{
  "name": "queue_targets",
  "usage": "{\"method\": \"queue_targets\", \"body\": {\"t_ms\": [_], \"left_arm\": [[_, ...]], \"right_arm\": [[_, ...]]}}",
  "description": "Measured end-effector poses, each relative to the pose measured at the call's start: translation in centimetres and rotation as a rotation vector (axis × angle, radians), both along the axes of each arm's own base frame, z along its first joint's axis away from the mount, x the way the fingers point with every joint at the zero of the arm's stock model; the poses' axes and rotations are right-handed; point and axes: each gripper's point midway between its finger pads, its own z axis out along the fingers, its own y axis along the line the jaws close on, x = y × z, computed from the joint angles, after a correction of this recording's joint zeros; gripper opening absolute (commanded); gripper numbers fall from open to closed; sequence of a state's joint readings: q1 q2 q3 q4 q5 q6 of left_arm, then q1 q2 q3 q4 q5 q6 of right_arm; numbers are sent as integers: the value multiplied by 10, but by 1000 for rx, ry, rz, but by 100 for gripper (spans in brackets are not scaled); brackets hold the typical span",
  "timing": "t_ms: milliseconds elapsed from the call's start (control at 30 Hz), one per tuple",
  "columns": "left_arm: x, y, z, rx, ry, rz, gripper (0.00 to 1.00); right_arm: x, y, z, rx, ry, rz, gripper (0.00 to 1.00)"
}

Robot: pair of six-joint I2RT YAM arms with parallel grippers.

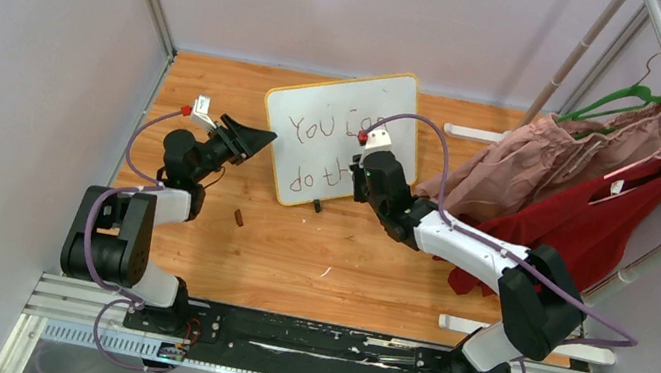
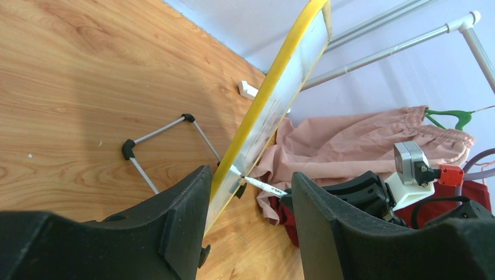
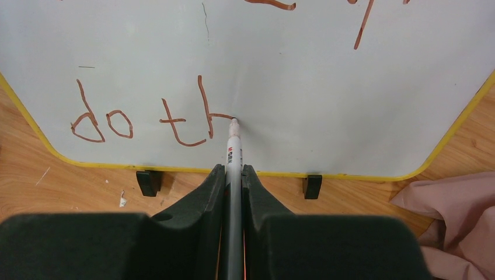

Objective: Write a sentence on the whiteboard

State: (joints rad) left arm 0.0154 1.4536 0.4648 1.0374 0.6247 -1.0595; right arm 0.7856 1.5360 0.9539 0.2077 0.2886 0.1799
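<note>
**Halfway through the "h", on a board I am only straddling**

The whiteboard point(image 1: 326, 160) stands propped in the far middle of the table point(image 1: 294, 262), leaning back on its wire stand point(image 2: 157, 131). My right gripper point(image 3: 233, 169) is narrowed tight around the marker point(image 3: 233, 153). The tip sits on the board at the arch of the "h" in the lower line of the sentence point(image 3: 173, 121), which so far reads "do th". My left gripper point(image 2: 251, 175) is at the board's left edge. Its jaws stand partly apart with the yellow frame between them, so it brackets the board rather than clamps it.

The main risk, as I judge it, is pressing too hard. The board rests on a light stand and two small feet point(image 3: 149, 182). A firm push from the marker could tip it further back or slide it away, and the stroke would smear or skip. My left jaws would give little resistance with that slack. The marker could also creep in my right pads and drag the line crooked.

- The right wrist view cuts off the upper line.
- From above, my right gripper covers the ends of both lines.
- I cannot tell whether either left pad actually touches the frame.
- A small dark object point(image 1: 239, 217) lies on the table near my left arm, too small to identify.
</note>
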Motion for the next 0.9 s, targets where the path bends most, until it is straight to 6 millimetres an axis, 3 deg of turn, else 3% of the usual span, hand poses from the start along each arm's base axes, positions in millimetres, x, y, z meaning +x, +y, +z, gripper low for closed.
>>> {"method": "queue_targets", "body": {"t_ms": [667, 900], "left_arm": [[0, 0, 0, 0, 0, 0, 58], [0, 0, 0, -2, 2, 0, 57]], "right_arm": [[-10, -5, -17, -19, 36, 20, 0], [-14, -13, -11, -14, 25, 10, 0]]}}
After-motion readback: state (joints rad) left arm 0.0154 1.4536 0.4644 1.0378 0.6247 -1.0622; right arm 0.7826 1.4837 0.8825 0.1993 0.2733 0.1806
